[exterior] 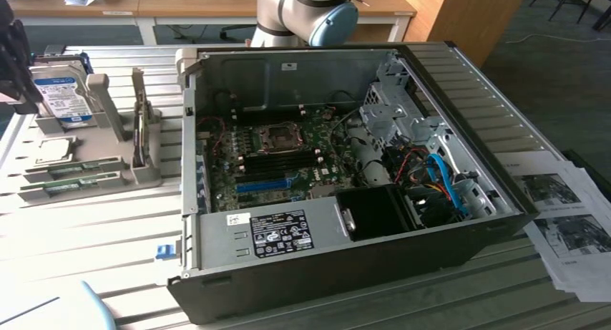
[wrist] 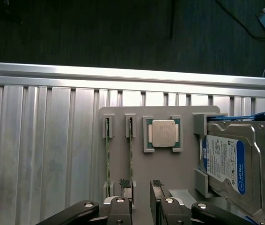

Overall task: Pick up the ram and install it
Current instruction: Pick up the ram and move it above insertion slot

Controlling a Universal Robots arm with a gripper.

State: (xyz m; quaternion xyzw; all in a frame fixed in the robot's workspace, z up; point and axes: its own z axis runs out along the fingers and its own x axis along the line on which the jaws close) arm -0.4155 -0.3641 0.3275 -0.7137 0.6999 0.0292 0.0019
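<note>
Gripper (wrist: 141, 186), jaws apart and empty, hovered over the gray holder (wrist: 184, 161), one finger (wrist: 125, 183) at the end of the ram (wrist: 130, 159) slotted on edge there; a second stick (wrist: 107, 159), a processor (wrist: 164, 133) and a hard drive (wrist: 226, 159) sat alongside.

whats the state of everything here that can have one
gripper, open, over the holder, holding nothing
ram, on edge in its slot, not gripped
second ram stick, on edge in the next slot
processor, flat in its recess
hard drive, upright in the holder
computer case, on its side, open
</note>
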